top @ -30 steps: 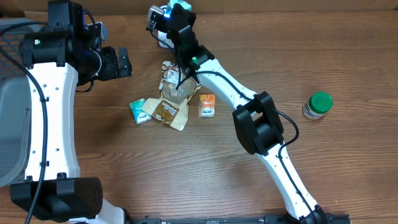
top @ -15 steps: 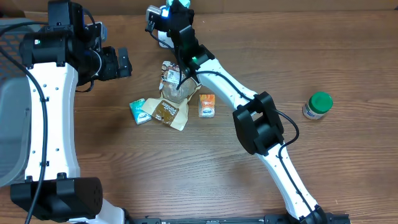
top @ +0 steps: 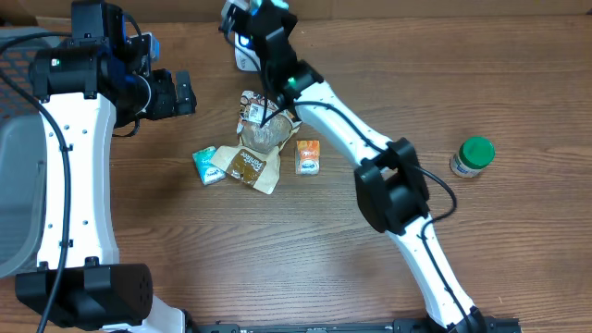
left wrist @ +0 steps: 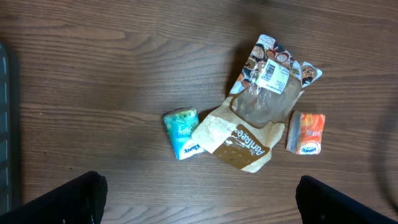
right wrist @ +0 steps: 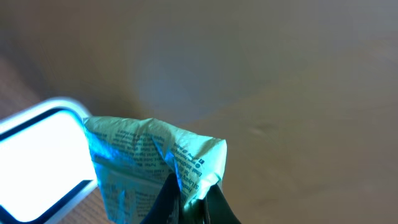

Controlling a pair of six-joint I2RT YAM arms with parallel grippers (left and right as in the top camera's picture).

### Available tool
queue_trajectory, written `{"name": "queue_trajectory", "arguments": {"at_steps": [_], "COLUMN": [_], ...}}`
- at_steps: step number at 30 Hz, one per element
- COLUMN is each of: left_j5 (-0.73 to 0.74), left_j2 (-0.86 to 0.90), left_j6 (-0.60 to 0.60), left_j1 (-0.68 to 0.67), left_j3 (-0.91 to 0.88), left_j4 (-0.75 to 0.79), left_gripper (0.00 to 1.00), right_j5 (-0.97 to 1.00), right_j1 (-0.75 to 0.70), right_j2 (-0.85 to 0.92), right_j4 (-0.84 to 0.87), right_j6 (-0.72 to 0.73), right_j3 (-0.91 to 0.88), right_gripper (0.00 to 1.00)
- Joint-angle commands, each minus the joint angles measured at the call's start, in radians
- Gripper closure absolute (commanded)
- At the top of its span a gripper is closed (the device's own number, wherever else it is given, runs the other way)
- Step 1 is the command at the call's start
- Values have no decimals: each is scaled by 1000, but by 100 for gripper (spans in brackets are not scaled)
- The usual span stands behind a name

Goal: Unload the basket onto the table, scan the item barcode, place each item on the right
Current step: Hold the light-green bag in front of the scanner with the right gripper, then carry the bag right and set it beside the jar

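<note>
Cyan glare on packet (right wrist: pixel 152 155) (background blurred).

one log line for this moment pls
right claw: shut on packet | packet: lifted, beside white scanner | left claw: open, holding nothing

4 pkts (top: pixel 207 166) (top: pixel 248 168) (top: pixel 263 125) (top: pixel 308 156) (right wrist: pixel 155 158), 1 jar (top: pixel 473 155), 1 scanner (right wrist: pixel 43 149).

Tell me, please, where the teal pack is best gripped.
Probably from above, jaws across its two short ends: the teal pack lies flat, and the brown bag crowds one long edge, leaving no room for a finger there.
</note>
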Motion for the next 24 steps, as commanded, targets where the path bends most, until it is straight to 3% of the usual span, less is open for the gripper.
{"name": "queue_trajectory", "arguments": {"at_steps": [1,9,13,18,24], "left_j5": [11,11,11,11,11], "left_j2": [-9,-9,-9,-9,-9], "left_j6": [8,8,8,8,8], "left_j1": [-5,-5,-5,-6,-6], "left_j3": [20,20,20,20,20], "left_j4": [4,4,4,4,4], "left_gripper": [1,1,0,0,0], "right_j5": [111,89,-74,-192,-195], "right_j1": [10,-34,-138,-309,-453], "right_j2": [-256,-575,-657,-658,-658], "right_j4": [-85,-922,-1241,-1477,-1428], "right_j6": [317,1183,1471,1656,1711], "right_j3": [21,21,21,-18,-228], "right_gripper": [96,96,96,96,96]}}
